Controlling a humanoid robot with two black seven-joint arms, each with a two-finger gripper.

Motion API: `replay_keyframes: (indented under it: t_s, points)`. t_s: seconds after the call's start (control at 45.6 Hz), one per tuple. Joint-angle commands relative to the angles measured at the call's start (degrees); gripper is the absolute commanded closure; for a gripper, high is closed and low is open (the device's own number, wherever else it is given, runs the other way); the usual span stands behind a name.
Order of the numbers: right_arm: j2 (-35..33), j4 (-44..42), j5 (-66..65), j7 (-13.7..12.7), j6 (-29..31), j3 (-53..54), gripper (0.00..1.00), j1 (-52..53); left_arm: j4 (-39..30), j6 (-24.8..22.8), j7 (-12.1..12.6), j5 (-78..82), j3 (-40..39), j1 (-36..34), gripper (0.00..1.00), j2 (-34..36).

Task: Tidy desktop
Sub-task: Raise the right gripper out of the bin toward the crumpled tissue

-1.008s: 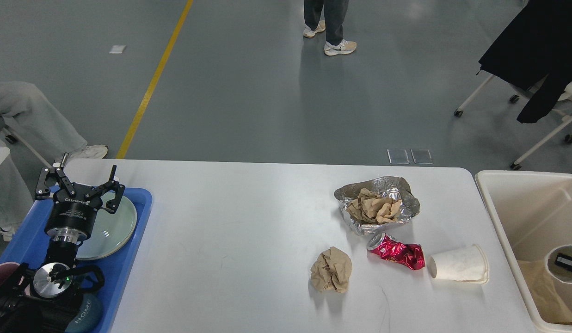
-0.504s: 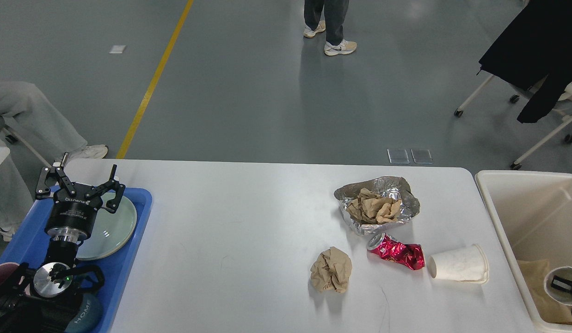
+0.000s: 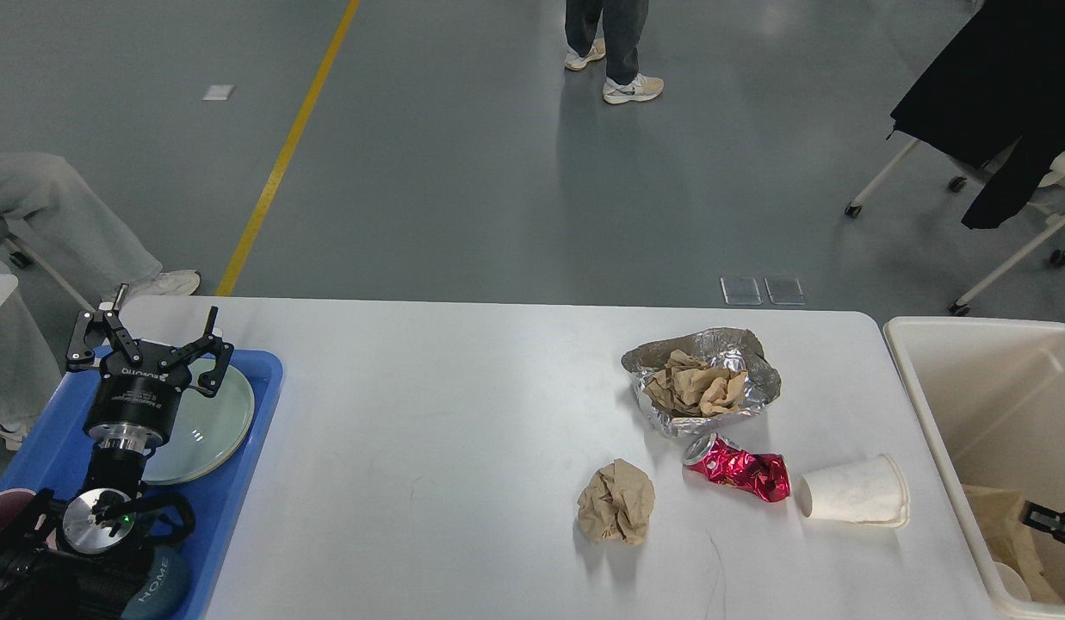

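Note:
The white desktop (image 3: 455, 413) carries a crumpled foil sheet with brown paper in it (image 3: 702, 379), a brown paper ball (image 3: 618, 501), a crushed red can (image 3: 739, 472) and a white paper cup (image 3: 852, 492) lying on its side. My left gripper (image 3: 149, 331) is open and empty above the blue tray (image 3: 248, 448) at the left. Only a small dark part of my right gripper (image 3: 1053, 519) shows, inside the cream bin (image 3: 971, 379) at the lower right. Its jaws stand open.
A glass plate (image 3: 209, 422) lies in the blue tray under my left gripper. The bin holds brown paper (image 3: 1001, 517) and a small white cup (image 3: 1010, 584). People's legs and wheeled chairs stand on the floor beyond the table.
My right gripper has sunk lower in the bin toward the near right corner. The white cup that was around it now lies loose at the bin's bottom. The left arm has not moved.

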Motion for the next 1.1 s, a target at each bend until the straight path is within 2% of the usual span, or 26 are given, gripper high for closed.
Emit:
replay_keyframes:
  t_s: [0.0,0.11,0.197,0.329,0.438,0.46,0.526,0.723,0.789,1.074]
  points:
    - [-4.3,2.4,-0.5,-0.3,4.2,-0.4,0.0,4.8,0.0,-0.1,0.0,0.0,0.0,0.0,0.04,0.0]
    - [-7.6,7.6,-1.4,-0.6,11.1,-1.5,0.0,14.5,-0.1,-0.1,0.0,0.0,0.0,0.0,0.04,0.0]
    - [-9.2,15.7,-6.3,-3.1,14.7,-4.8,0.0,24.5,-0.1,-0.1,0.0,0.1,0.0,0.0,0.04,0.0]
    - [-10.5,36.7,-14.2,-7.7,15.7,-11.5,0.0,46.9,-0.1,-0.1,0.0,0.1,0.0,0.0,0.04,0.0]
    - [-8.9,52.5,-14.6,-9.9,15.7,-19.0,0.0,62.9,-0.1,-0.1,0.0,0.1,0.0,0.0,0.04,0.0]
    - [-5.7,57.0,-14.4,-10.1,15.9,-21.8,0.0,68.0,-0.1,-0.1,0.0,0.0,0.0,0.0,0.04,0.0]
    - [-1.4,61.9,-14.3,-10.1,18.1,-24.2,0.0,72.3,-0.1,-0.1,0.0,0.0,0.0,0.0,0.04,0.0]
    - [5.9,72.5,-13.8,-10.1,28.6,-24.2,0.0,84.9,-0.1,-0.1,0.0,0.0,0.0,0.0,0.04,0.0]
    - [6.1,77.5,-10.9,-10.0,29.5,-22.8,0.0,88.8,0.0,-0.1,0.0,0.1,0.0,0.0,0.04,0.0]
    - [11.2,88.6,-6.0,-9.7,29.7,-22.1,0.0,101.1,0.1,0.0,0.0,0.0,0.0,0.1,0.04,0.1]
